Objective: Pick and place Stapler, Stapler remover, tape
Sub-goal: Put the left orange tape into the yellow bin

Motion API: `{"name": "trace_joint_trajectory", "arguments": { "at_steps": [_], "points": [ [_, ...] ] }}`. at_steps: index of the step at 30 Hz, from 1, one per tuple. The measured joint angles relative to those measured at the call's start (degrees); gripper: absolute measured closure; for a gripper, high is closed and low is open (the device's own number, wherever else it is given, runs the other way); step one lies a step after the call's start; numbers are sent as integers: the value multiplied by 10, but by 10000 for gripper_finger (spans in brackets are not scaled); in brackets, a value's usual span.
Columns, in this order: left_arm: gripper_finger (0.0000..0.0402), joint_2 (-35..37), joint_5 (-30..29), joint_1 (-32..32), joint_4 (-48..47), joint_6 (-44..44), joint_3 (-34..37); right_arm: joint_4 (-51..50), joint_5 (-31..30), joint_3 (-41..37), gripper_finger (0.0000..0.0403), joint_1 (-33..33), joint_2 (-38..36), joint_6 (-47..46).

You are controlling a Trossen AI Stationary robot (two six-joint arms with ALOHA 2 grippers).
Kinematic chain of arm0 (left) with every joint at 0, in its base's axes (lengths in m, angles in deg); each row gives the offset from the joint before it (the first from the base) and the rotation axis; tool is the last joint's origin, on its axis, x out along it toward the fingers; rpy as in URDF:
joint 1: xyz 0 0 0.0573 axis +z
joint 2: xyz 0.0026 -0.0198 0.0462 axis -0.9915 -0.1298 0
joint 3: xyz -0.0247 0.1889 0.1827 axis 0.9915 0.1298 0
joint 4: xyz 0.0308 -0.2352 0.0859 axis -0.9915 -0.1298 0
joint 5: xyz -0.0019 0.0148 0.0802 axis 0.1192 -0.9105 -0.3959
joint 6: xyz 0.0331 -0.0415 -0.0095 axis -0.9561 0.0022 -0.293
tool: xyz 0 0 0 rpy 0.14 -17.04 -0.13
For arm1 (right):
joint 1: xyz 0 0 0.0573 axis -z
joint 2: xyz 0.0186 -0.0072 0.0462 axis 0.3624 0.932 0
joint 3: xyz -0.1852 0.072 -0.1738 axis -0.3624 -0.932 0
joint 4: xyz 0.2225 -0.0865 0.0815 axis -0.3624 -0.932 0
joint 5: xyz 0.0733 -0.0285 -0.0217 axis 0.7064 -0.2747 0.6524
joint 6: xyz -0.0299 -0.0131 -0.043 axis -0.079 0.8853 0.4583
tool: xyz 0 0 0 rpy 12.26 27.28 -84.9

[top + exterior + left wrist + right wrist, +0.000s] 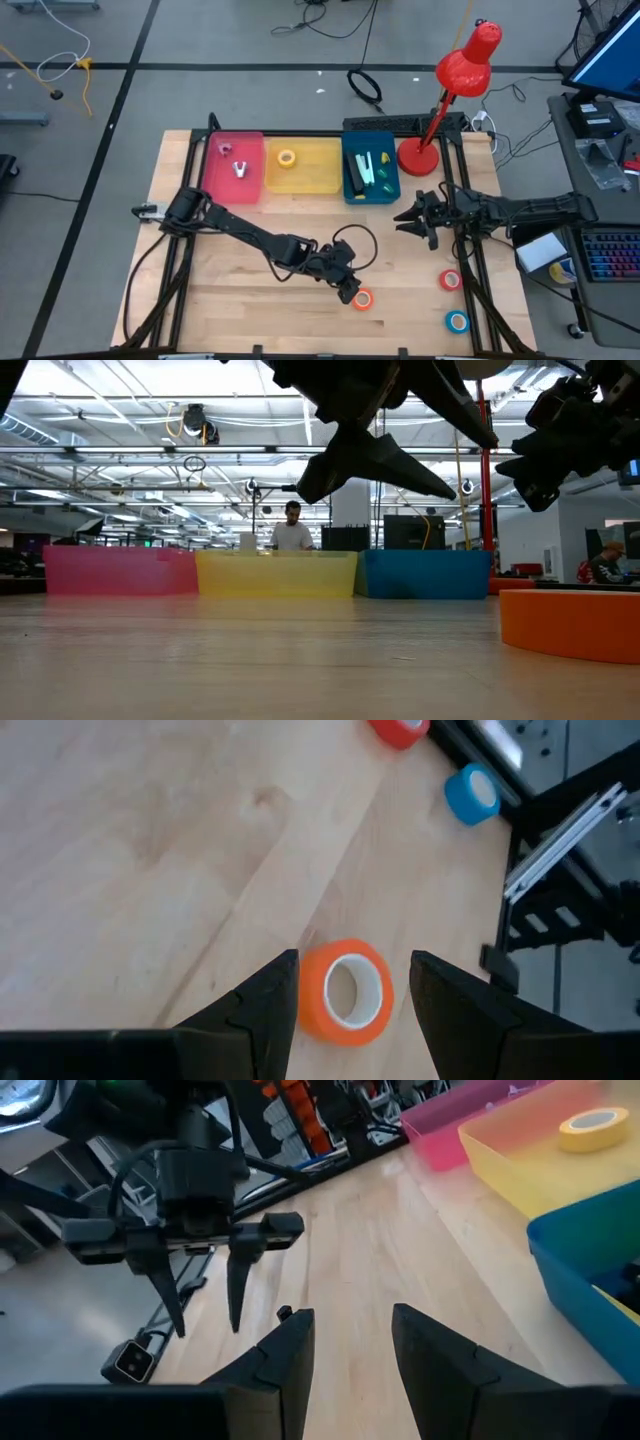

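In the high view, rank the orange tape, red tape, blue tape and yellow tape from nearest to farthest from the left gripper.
From the left gripper:
1. Orange tape, right at the gripper.
2. Red tape, toward the right edge.
3. Blue tape, front right corner.
4. Yellow tape, in the yellow bin at the back.

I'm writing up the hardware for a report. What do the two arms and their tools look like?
Both arms are dark, nearly black, built of slim jointed segments. The left arm carries a black cable looping near its wrist. Each ends in a tool, left tool and right tool, with two tapering, wedge-shaped black fingers. No markings show.
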Motion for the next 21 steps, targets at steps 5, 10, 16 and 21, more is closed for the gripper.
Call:
{"name": "trace_joint_trajectory", "arguments": {
  "at_steps": [5, 10, 16, 21],
  "points": [
    [211, -18, 26, 1, -34, 9, -41, 0, 0, -6, 275, 0, -1, 0],
    [211, -79, 72, 9, -157, 2, -154, 0, -1, -6, 275, 0, -2, 14],
    [211, -153, 109, 22, -312, 0, -294, -4, 1, -6, 275, 0, -7, 14],
    [211, -172, 120, 24, -344, 27, -327, -3, 2, -6, 275, 0, -8, 15]
  ]
}}
